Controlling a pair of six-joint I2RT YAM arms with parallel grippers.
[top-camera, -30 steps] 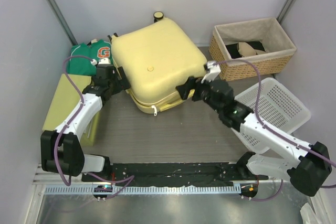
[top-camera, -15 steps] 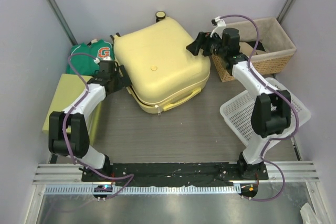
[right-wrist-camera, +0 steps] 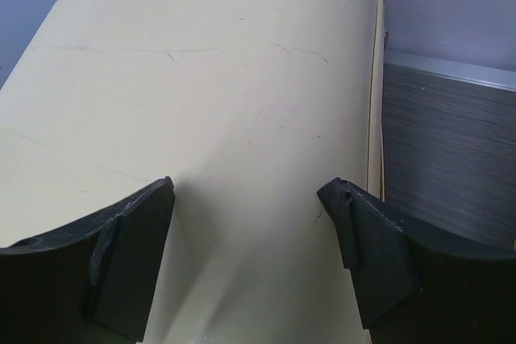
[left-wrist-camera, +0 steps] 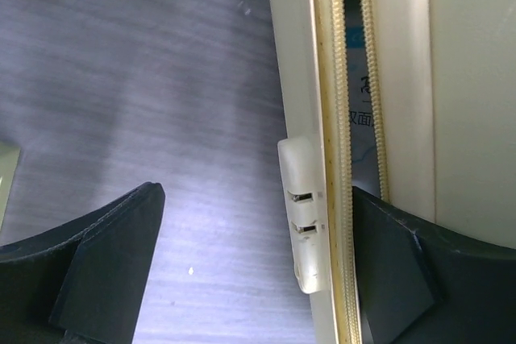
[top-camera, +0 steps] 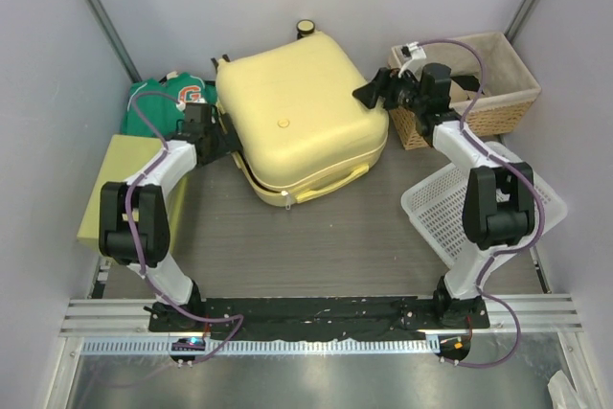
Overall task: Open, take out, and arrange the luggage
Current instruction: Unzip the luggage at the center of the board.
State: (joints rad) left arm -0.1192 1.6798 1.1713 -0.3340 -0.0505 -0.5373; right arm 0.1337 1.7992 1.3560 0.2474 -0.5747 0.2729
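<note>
The luggage [top-camera: 297, 122] lies flat at the back middle of the grey surface [top-camera: 316, 237], its pale yellow shell facing up and one black wheel [top-camera: 306, 27] showing at its far edge. The left claw [top-camera: 225, 136] sits at the luggage's left side with its jaws apart. In the left wrist view they straddle the rim of the case: one finger [left-wrist-camera: 97, 271] is over the bare surface and the other [left-wrist-camera: 403, 279] is at the seam. There the two rows of zipper teeth [left-wrist-camera: 332, 118] stand slightly apart beside a clear plastic tab [left-wrist-camera: 305, 215]. The right claw [top-camera: 372, 93] is at the luggage's far right corner, also spread wide, with both its fingers [right-wrist-camera: 121, 263] over the scuffed top shell. A wicker basket [top-camera: 479, 74] stands to the right of the luggage, and a white plastic basket [top-camera: 493, 198] sits nearer the arms. A green jersey [top-camera: 163, 102] and a yellow-green box [top-camera: 115, 189] lie to the left.
</note>
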